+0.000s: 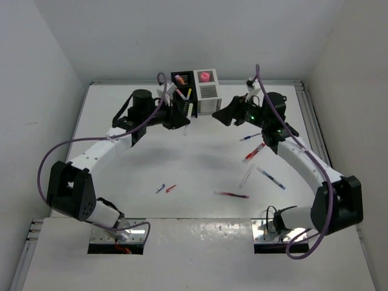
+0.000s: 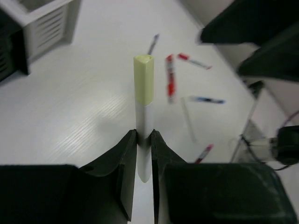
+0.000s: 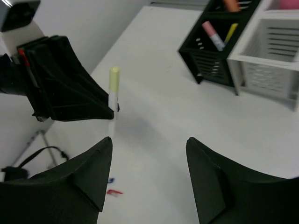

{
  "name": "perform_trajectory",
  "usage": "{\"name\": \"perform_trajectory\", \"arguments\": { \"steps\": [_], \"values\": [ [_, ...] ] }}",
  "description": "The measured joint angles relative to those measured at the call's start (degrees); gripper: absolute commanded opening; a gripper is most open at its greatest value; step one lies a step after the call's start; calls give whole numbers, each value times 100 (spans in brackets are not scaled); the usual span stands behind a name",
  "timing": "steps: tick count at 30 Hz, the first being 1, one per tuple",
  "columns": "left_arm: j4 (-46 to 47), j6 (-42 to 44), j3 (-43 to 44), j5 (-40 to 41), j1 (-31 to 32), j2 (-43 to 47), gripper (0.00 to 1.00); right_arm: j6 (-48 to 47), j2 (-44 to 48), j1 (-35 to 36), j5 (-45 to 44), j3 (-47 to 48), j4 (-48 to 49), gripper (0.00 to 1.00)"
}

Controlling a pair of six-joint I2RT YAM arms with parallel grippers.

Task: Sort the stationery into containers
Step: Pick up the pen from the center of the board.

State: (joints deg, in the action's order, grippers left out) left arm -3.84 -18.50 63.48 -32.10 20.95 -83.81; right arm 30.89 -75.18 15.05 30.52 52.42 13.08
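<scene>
My left gripper [image 2: 144, 137] is shut on a white pen with a pale yellow cap [image 2: 143, 79] and holds it upright above the table, just in front of the black container [image 1: 182, 72]. From above, that gripper [image 1: 185, 121] and pen [image 1: 190, 110] sit beside the container's front wall. The white container [image 1: 208, 92] is joined to the black one on its right and holds a pink piece [image 1: 205, 77]. My right gripper [image 3: 148, 140] is open and empty, facing the held pen [image 3: 113, 81] with a gap between them. Markers stand in the black container [image 3: 210, 60].
Loose pens lie on the right half of the table: a blue one [image 1: 250, 137], a red one [image 1: 253, 153], a clear one [image 1: 246, 174], a blue-and-red one [image 1: 270, 178] and a red one [image 1: 231, 194]. Two small bits, blue [image 1: 160, 188] and red [image 1: 171, 188], lie centre-left.
</scene>
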Motion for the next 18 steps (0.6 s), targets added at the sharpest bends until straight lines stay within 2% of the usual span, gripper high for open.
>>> {"name": "perform_trajectory", "arguments": {
  "steps": [5, 10, 16, 18],
  "values": [
    [1158, -1211, -68, -1054, 4, 90, 0, 586, -737, 433, 411, 758, 81, 66],
    [1567, -1921, -240, -1545, 94, 90, 0, 890, -1110, 662, 608, 1491, 192, 63],
    [1685, -2094, -260, -1690, 114, 90, 0, 916, -1272, 824, 597, 1558, 140, 59],
    [1685, -2118, -260, -1716, 114, 90, 0, 890, -1377, 898, 592, 1567, 39, 53]
  ]
}}
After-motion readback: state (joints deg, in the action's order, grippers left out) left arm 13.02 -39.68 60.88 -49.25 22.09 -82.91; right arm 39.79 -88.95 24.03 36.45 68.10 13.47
